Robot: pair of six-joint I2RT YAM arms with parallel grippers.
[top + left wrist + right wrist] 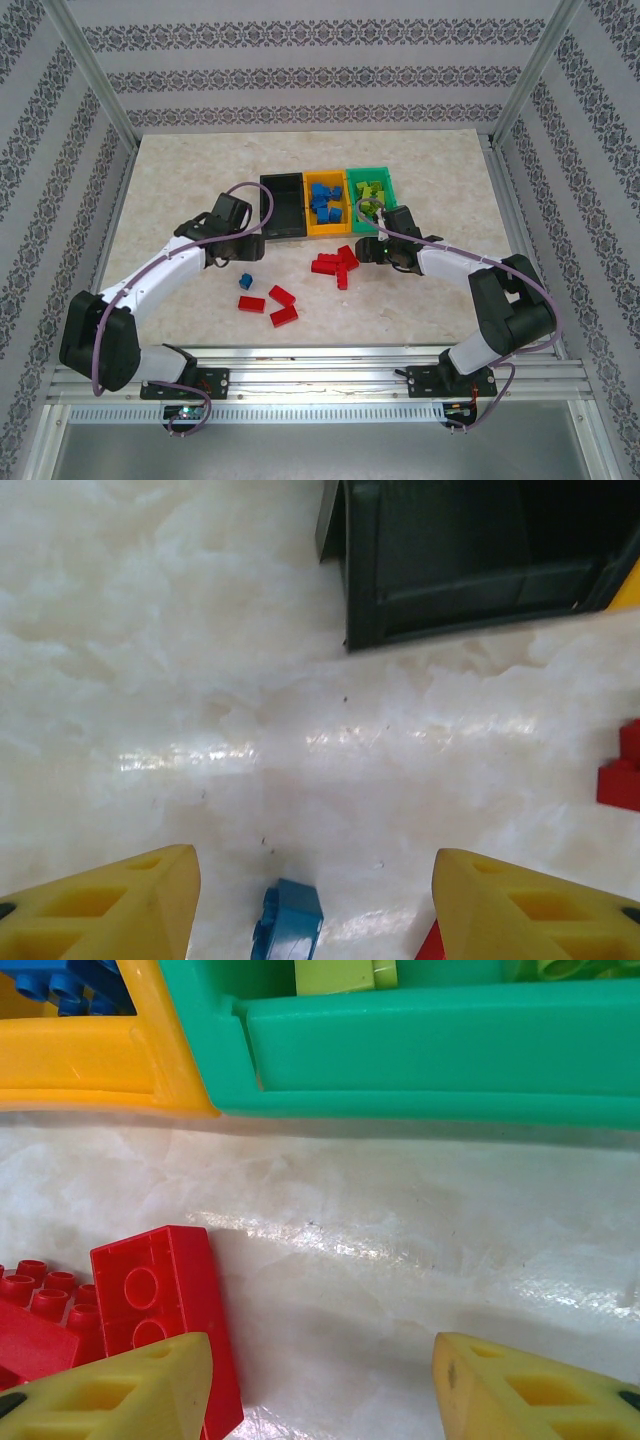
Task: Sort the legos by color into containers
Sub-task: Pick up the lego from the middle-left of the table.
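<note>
Left gripper (315, 885) spread wide and empty, well above the table (150, 680) in front of the black bin (450, 570), lone blue lego (288, 920) lying untouched between its fingers, right gripper (320, 1355) likewise unclenched, red lego pile (165, 1300) against its one finger, green bin (430, 1060) just ahead.
</note>
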